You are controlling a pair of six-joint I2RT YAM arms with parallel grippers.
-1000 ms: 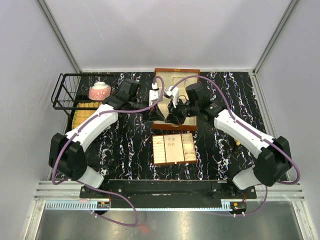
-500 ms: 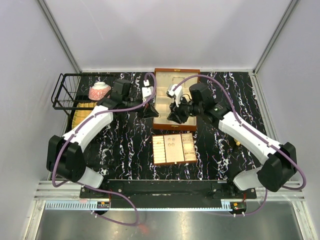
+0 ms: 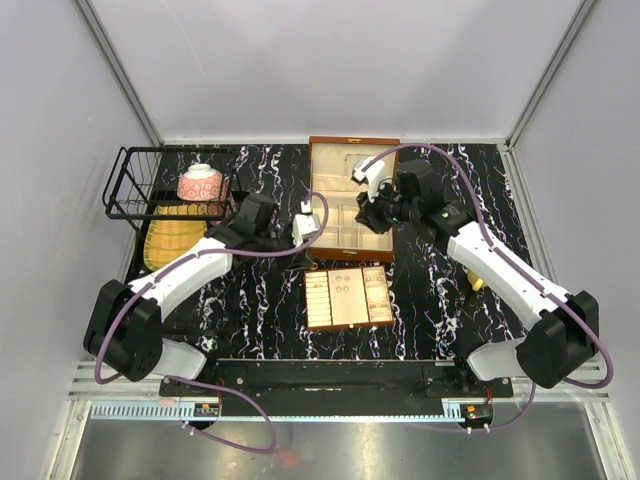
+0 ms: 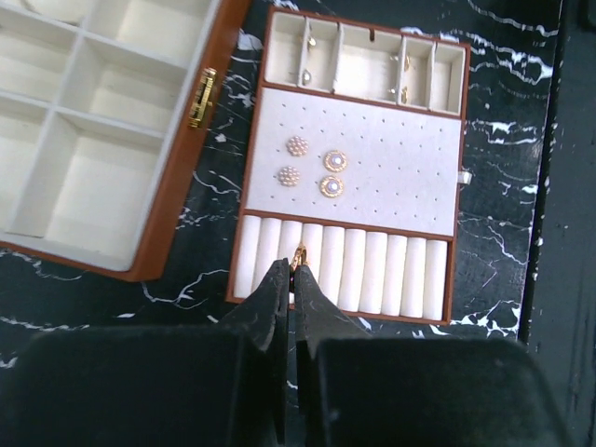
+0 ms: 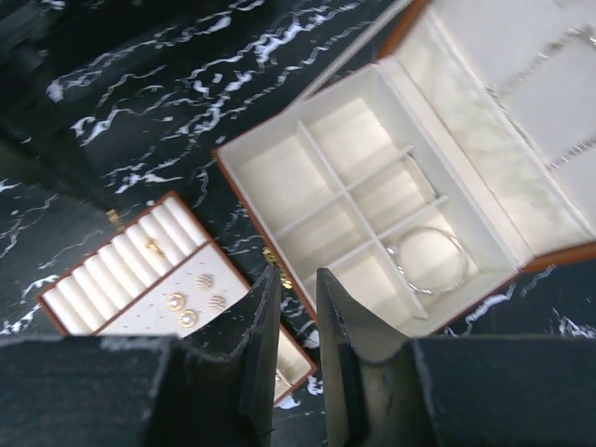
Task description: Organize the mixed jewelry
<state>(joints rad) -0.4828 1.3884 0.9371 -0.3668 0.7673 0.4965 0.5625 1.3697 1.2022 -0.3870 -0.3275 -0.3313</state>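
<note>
— What sits on the black marble counter?
— Far left, a wire basket holding a pink patterned bowl, with a yellow slatted mat at its near side. In the middle is an open brown box, with a flat padded tray nearer.

The top external camera sits high above and behind the arm bases. It looks down and forward over the whole marble table, so the brown box appears far off and small near the centre. The left wrist camera looks almost straight down past the left gripper. It is close over the jewelry tray just beside the box, and the box's corner fills its upper left. The right wrist camera looks down at a tilt past the right gripper, close over the box's compartments. Both wrist views share the box and the tray.
</note>
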